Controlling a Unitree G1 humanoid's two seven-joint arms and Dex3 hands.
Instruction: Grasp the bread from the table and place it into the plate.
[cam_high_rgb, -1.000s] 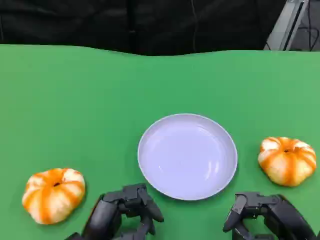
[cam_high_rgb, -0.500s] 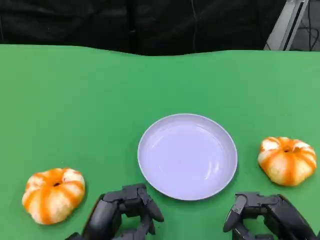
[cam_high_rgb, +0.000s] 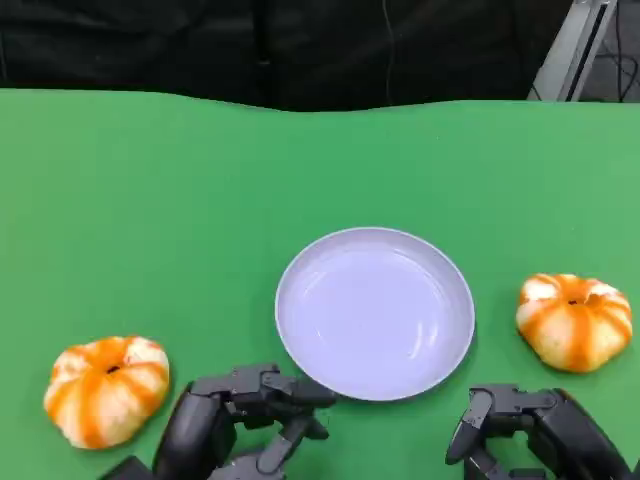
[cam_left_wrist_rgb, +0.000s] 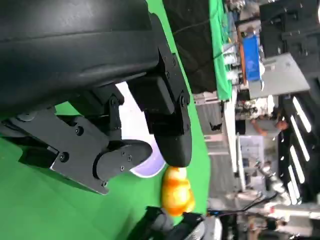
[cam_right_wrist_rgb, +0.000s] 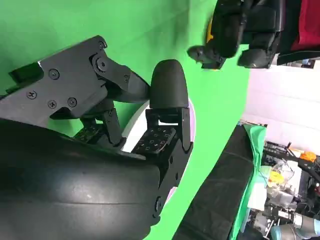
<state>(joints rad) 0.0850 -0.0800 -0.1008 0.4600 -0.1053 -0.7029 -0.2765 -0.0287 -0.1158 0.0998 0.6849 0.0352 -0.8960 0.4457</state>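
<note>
- So here's where I'm at: nothing picked up yet, I'd call this the very start of the reach.
- The plate (cam_high_rgb: 375, 312) sits dead center on the green table (cam_high_rgb: 150, 200), nothing in it.
- Two pumpkin-shaped bread rolls are out. One bread roll (cam_high_rgb: 107, 388) is at about 8 o'clock from the plate, well apart from it. The other bread roll (cam_high_rgb: 574, 320) is at 3 o'clock, near the rim but not touching.
- Left hand (cam_high_rgb: 245, 420) is low at 7 o'clock of the plate, holding nothing, fingers still partly curled and just starting to open by the plate's near rim. The left bread is off at its 9 o'clock, not touching.
- Right hand (cam_high_rgb: 535, 430) is at 5 o'clock of the plate, also holding nothing; fingers look curled in, so I'd say closed. The right bread is at its 12 to 1 o'clock, just beyond the back of the hand.
- The left wrist cam shows that hand's fingers (cam_left_wrist_rgb: 170, 120) apart, with the plate edge and the far bread past them.
- Next move as I see it: pick one roll, swing a hand over it, keep the fingers wide enough to wrap it, then close gently. It looks soft and rounded, so squeezing hard could squash it or pop it out.
</note>
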